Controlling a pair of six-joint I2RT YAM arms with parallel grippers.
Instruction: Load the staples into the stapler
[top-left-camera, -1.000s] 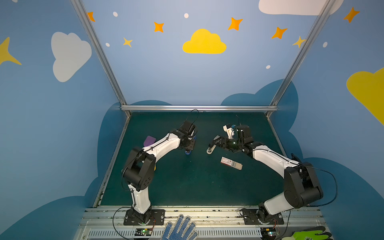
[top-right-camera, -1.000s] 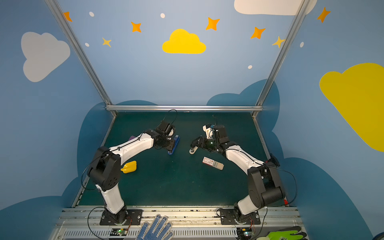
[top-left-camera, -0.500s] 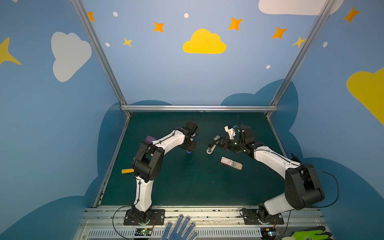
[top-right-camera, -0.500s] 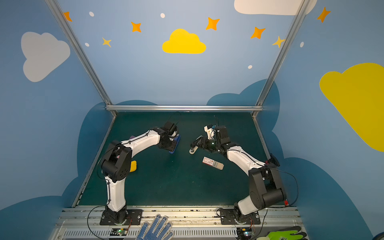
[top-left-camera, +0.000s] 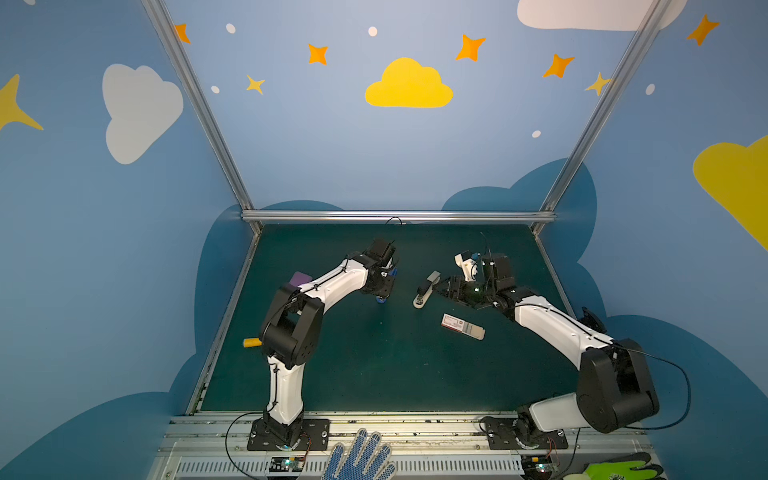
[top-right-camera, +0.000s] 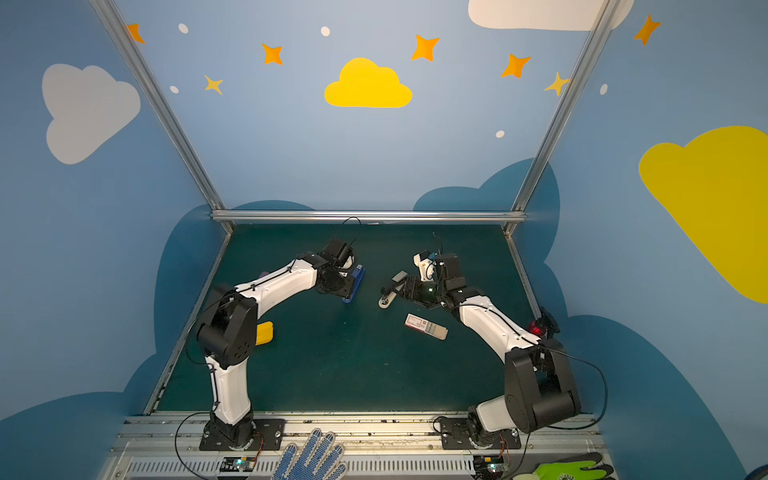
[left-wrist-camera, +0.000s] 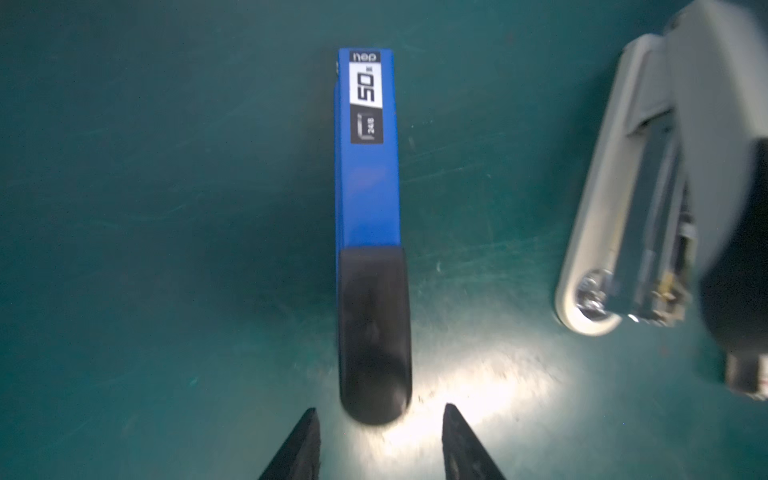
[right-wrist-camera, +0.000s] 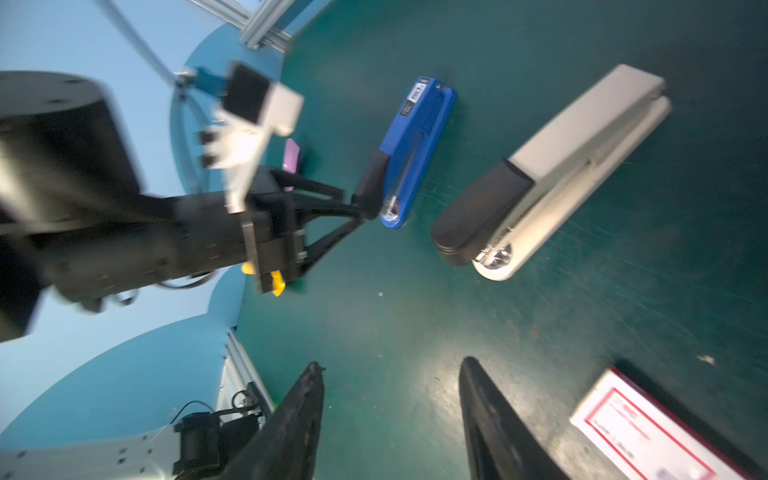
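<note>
On the scuffed, matte dark green mat (top-left-camera: 374, 374), a long, slim glossy blue stapler (left-wrist-camera: 368, 199) with a rounded black grip end and a black-and-white label, lying flat and closed. Just behind that rounded end, the left gripper (left-wrist-camera: 380, 409), with tapered black fingers (left-wrist-camera: 299, 449) spread apart, clasping nothing. Alongside, a boxier pale grey stapler (right-wrist-camera: 561, 166) with a black rear cap and a shiny hinge rivet, top arm lifted slightly off the base. Near it, the right gripper (right-wrist-camera: 392, 363), likewise spread wide and empty. Near that grey one but apart, the small flat white cardboard staple box (top-left-camera: 462, 326), red-framed print on top, beige inner tray slid partway out.
</note>
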